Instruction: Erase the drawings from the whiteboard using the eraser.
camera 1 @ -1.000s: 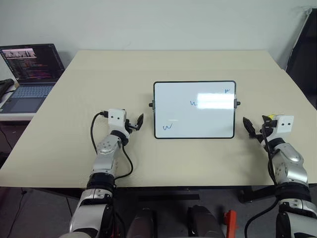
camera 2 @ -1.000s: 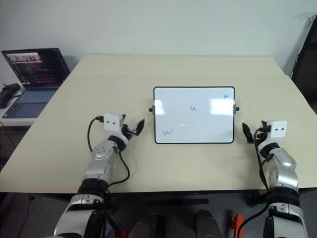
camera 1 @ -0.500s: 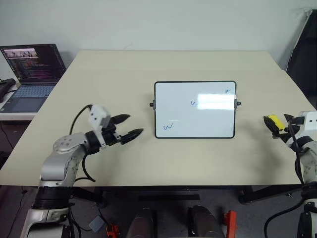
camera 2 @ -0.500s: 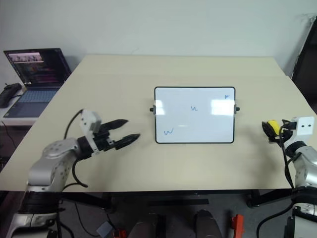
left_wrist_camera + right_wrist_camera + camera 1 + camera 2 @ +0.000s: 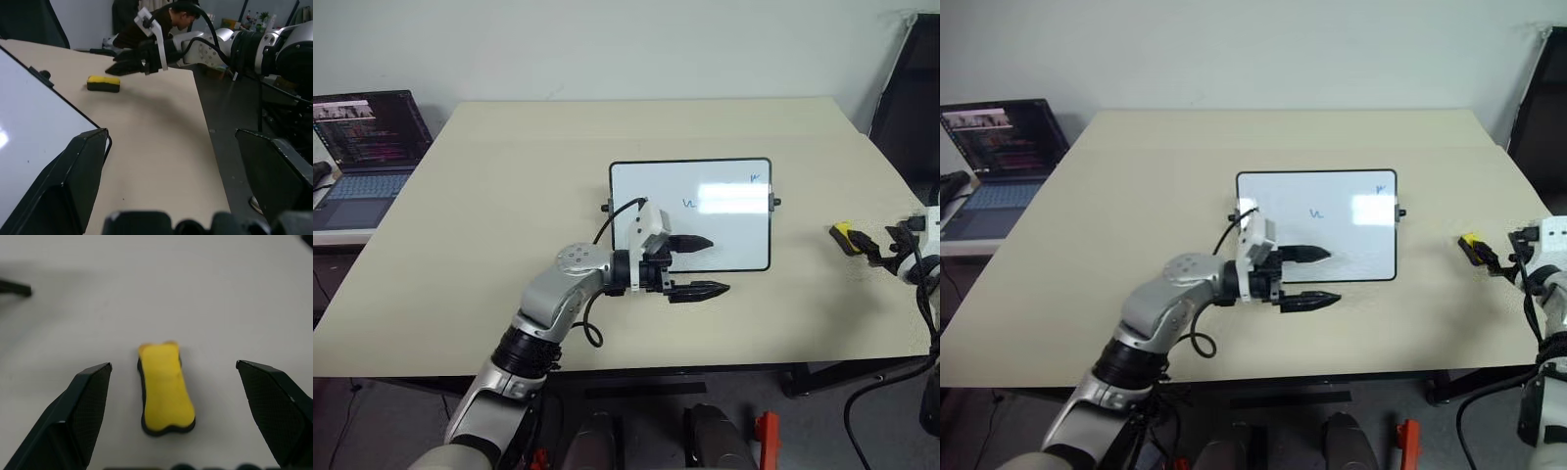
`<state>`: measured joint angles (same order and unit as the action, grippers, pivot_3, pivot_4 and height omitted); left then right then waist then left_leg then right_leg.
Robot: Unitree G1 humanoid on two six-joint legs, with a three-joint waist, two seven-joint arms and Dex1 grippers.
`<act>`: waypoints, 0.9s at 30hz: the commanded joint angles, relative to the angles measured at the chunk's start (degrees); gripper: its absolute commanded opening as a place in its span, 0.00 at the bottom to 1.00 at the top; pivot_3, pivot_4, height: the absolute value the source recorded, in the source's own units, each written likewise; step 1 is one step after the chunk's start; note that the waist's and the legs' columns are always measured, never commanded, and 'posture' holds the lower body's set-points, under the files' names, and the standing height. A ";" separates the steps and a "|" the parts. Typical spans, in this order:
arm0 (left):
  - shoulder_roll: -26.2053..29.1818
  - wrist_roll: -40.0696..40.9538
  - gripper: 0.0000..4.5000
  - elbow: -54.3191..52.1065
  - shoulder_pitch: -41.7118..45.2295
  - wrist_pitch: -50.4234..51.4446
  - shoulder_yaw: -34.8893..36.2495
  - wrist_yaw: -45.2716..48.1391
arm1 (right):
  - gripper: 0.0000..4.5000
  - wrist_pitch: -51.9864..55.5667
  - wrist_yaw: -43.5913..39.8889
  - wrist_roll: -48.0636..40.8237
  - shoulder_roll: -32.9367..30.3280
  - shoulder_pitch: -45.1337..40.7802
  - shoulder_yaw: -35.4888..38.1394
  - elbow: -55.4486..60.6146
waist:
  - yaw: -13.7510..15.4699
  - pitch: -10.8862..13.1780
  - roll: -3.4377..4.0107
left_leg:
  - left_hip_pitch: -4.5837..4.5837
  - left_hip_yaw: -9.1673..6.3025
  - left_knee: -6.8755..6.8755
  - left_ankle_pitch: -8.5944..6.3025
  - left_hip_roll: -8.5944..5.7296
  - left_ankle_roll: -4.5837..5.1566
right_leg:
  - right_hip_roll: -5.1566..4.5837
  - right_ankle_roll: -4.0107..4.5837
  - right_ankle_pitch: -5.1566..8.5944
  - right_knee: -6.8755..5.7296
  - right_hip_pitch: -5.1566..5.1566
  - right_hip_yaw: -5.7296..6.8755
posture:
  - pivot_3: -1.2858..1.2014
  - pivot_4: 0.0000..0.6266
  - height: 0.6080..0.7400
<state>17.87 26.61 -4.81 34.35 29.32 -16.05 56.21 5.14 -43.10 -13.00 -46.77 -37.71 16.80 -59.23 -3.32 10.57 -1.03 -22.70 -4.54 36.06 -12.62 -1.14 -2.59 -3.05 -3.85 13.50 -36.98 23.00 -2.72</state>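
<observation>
The whiteboard (image 5: pixel 690 215), a glossy white rectangle with a thin black frame, rounded corners and small black knobs on its short sides, stands propped up on the bench (image 5: pixel 509 196) just right of the frame's centre in the left eye view. Two blue drawings show on it, one squiggle (image 5: pixel 689 204) near the board's middle and another (image 5: pixel 755 178) in its upper right corner. The eraser (image 5: pixel 843 236), a small yellow block with a black underside, lies flat on the bench at the right of the frame, well apart from the board.
</observation>
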 commanded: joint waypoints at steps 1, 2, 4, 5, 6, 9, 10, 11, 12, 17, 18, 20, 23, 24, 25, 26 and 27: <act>0.33 -0.12 1.00 -1.64 0.54 -0.36 -0.17 1.34 | 0.99 -0.24 -1.15 2.60 -1.83 -3.13 -1.69 -4.42 | 0.01 0.00 0.00 | -0.01 0.00 0.00 0.00 0.00 0.00 | 0.00 0.00 0.00 0.00 0.00 0.00 | 0.52 0.24 1.00; 0.64 -0.03 1.00 -2.52 0.10 0.14 -0.30 1.58 | 0.99 -0.53 -1.09 3.16 -1.88 -3.92 -2.06 -5.70 | 0.00 0.00 0.00 | -0.02 0.00 0.01 0.00 -0.01 0.00 | 0.00 0.00 0.00 0.00 0.00 0.00 | 0.52 0.24 1.00; 1.14 0.04 1.00 -3.63 -0.60 0.64 -0.32 1.79 | 0.99 -1.02 -1.28 3.64 -1.79 -5.20 -2.27 -7.38 | 0.02 0.00 0.00 | -0.02 0.01 0.01 0.00 -0.02 0.00 | -0.01 -0.01 0.00 0.01 0.00 -0.03 | 0.52 0.24 1.00; 1.38 0.11 1.00 -3.89 -0.83 0.68 -0.19 1.89 | 0.99 -1.20 -1.36 3.74 -1.70 -5.55 -2.30 -7.78 | 0.02 0.00 0.00 | -0.03 0.00 0.01 0.00 -0.02 0.00 | -0.02 -0.01 0.00 0.02 0.00 -0.03 | 0.52 0.24 1.00; 1.43 0.02 1.00 -3.98 -0.99 0.67 -0.18 1.77 | 0.99 -1.35 -1.30 4.10 -1.61 -5.97 -2.49 -8.30 | 0.02 0.01 -0.01 | -0.03 0.00 0.01 0.00 -0.02 0.00 | -0.02 -0.02 0.00 0.02 0.00 -0.03 | 0.52 0.24 1.00; 1.44 -0.96 1.00 -4.05 -1.65 -0.13 -0.35 1.29 | 0.99 -1.60 -1.57 4.52 -1.07 -6.93 -2.46 -9.21 | 0.06 0.01 0.00 | -0.03 0.00 0.01 0.00 -0.02 0.00 | -0.01 -0.02 0.00 0.02 0.00 -0.02 | 0.52 0.24 1.00; 1.50 -1.00 1.00 -4.26 -1.86 -0.08 -0.33 1.33 | 0.99 -1.70 -1.69 4.57 -0.91 -7.15 -2.34 -9.38 | 0.06 0.01 -0.01 | -0.03 0.00 0.01 0.00 -0.03 0.00 | -0.01 -0.02 0.00 0.01 0.00 -0.02 | 0.52 0.24 1.00; 1.38 -0.92 1.00 -4.49 -2.01 0.20 -0.20 1.10 | 0.99 -1.77 -1.72 4.65 -0.78 -7.37 -2.25 -9.55 | 0.06 0.01 0.00 | -0.02 0.00 0.01 0.00 -0.02 0.00 | -0.01 -0.02 0.00 0.01 0.00 -0.02 | 0.52 0.24 1.00; 1.28 -0.87 1.00 -4.68 -2.13 0.39 -0.10 0.92 | 0.99 -1.86 -1.71 4.71 -0.68 -7.56 -2.16 -9.70 | 0.06 0.01 0.00 | -0.02 0.00 0.01 0.00 -0.02 0.00 | -0.01 -0.02 0.00 0.01 0.00 -0.02 | 0.52 0.24 1.00; 1.52 -1.10 1.00 -5.64 -3.20 0.77 -0.33 0.41 | 0.99 -1.90 -0.88 4.82 -0.15 -8.37 -1.92 -10.05 | 0.04 0.01 0.00 | -0.03 -0.01 0.01 0.00 -0.02 0.00 | -0.02 -0.02 0.00 0.01 0.00 -0.02 | 0.52 0.24 1.00; 1.58 -1.13 1.00 -5.77 -3.32 0.83 -0.31 0.40 | 0.99 -1.93 -0.67 4.83 -0.07 -8.48 -1.89 -10.11 | 0.02 0.00 0.00 | -0.02 0.00 0.01 0.00 -0.02 0.00 | -0.02 -0.02 0.00 0.01 0.00 -0.03 | 0.52 0.24 1.00; 1.63 -1.06 1.00 -6.28 -3.69 1.21 -0.17 0.16 | 0.99 -1.89 -0.27 4.75 0.12 -8.81 -1.78 -10.28 | 0.03 0.00 0.00 | -0.02 -0.01 0.01 0.00 -0.02 0.00 | -0.02 -0.02 0.00 0.00 0.00 -0.02 | 0.52 0.24 1.00; 1.66 -1.08 1.00 -6.87 -4.08 1.59 -0.17 -0.04 | 0.96 -1.88 -0.45 4.62 0.24 -8.92 -1.72 -10.32 | 0.04 0.00 0.00 | -0.03 -0.01 0.02 0.00 -0.02 0.00 | -0.02 -0.02 0.00 0.01 0.00 -0.03 | 0.52 0.24 1.00; 1.65 -1.07 1.00 -7.09 -4.20 1.70 -0.23 -0.10 | 0.91 -1.86 -0.44 4.57 0.25 -8.90 -1.68 -10.31 | 0.05 0.01 0.00 | -0.03 -0.01 0.01 0.00 -0.02 0.00 | -0.02 -0.02 0.00 0.01 0.00 -0.03 | 0.52 0.24 1.00; 1.64 -1.06 1.00 -7.21 -4.25 1.77 -0.28 -0.16 | 0.88 -1.85 -0.41 4.57 0.25 -8.89 -1.66 -10.31 | 0.06 0.01 0.00 | -0.03 -0.01 0.01 0.00 -0.02 0.00 | -0.02 -0.02 0.00 0.01 0.00 -0.02 | 0.52 0.24 1.00; 1.61 -1.10 1.00 -7.21 -4.23 1.81 -0.31 -0.25 | 0.80 -1.89 -0.42 4.63 0.23 -8.87 -1.71 -10.29 | 0.06 0.01 0.00 | -0.03 -0.01 0.01 0.00 -0.02 0.00 | -0.02 -0.02 0.00 0.01 0.00 -0.02 | 0.52 0.24 1.00; 1.62 -1.22 1.00 -7.17 -4.21 1.73 -0.34 -0.36 | 0.73 -1.94 -0.46 4.68 0.21 -8.84 -1.74 -10.24 | 0.06 0.00 0.00 | -0.03 -0.01 0.01 0.00 -0.02 0.00 | -0.02 -0.02 0.00 0.01 0.00 -0.02 | 0.52 0.24 1.00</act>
<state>19.52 25.39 -9.17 29.90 31.09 -16.14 55.98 4.29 -43.52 -7.91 -46.02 -45.42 14.28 -69.88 -3.26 10.58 -1.03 -22.72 -4.55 36.07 -12.62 -1.16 -2.59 -3.07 -3.88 13.50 -36.97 23.00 -2.74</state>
